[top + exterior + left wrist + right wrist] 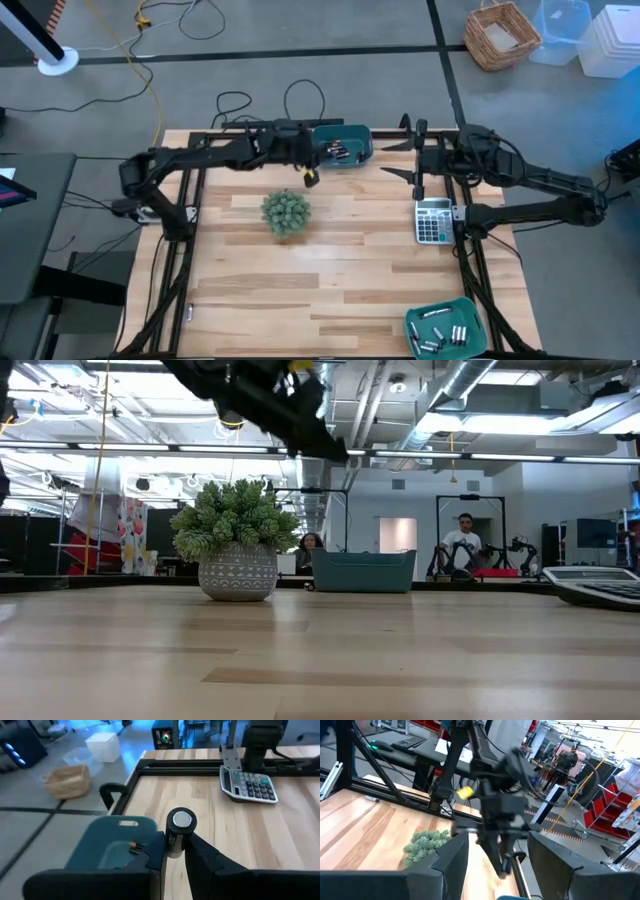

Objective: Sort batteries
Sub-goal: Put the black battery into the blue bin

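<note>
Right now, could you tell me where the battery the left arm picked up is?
The battery is pinched in the left gripper, held in the air beside the far teal bin, at the table's far edge behind the potted plant.

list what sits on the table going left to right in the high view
potted plant → far teal bin → calculator → near teal bin holding batteries

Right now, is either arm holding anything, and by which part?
The left gripper holds one dark battery by its lower body, silver end up, beside the teal bin. The right gripper holds nothing, jaws open.
</note>
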You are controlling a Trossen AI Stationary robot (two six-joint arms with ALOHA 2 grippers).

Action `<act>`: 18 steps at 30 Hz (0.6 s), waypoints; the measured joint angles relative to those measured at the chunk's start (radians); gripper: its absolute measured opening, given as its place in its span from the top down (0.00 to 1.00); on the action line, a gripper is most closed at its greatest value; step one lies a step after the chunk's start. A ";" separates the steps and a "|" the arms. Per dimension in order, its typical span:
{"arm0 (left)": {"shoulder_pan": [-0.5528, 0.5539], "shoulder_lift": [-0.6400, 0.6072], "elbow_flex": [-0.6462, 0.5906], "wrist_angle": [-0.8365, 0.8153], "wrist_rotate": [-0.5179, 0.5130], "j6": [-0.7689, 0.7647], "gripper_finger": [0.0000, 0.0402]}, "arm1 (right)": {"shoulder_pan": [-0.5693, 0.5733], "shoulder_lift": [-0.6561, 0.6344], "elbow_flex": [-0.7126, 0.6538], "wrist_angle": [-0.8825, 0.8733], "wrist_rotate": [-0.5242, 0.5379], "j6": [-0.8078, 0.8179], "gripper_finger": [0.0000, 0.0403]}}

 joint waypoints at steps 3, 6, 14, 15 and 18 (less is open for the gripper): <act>0.052 0.067 0.043 0.028 0.028 -0.015 0.90 | 0.000 0.000 0.000 -0.006 0.000 0.000 0.45; 0.101 0.142 0.113 0.009 0.032 -0.034 0.90 | 0.000 0.000 0.000 -0.007 0.000 0.000 0.45; 0.186 0.319 0.316 -0.141 0.075 -0.087 0.90 | 0.000 0.000 0.000 -0.012 0.000 0.000 0.45; 0.191 0.332 0.330 -0.154 0.075 -0.100 0.90 | 0.000 0.000 0.000 -0.015 0.000 0.000 0.45; 0.199 0.354 0.354 -0.168 0.075 -0.124 0.83 | 0.000 0.000 0.000 -0.021 0.000 -0.001 0.45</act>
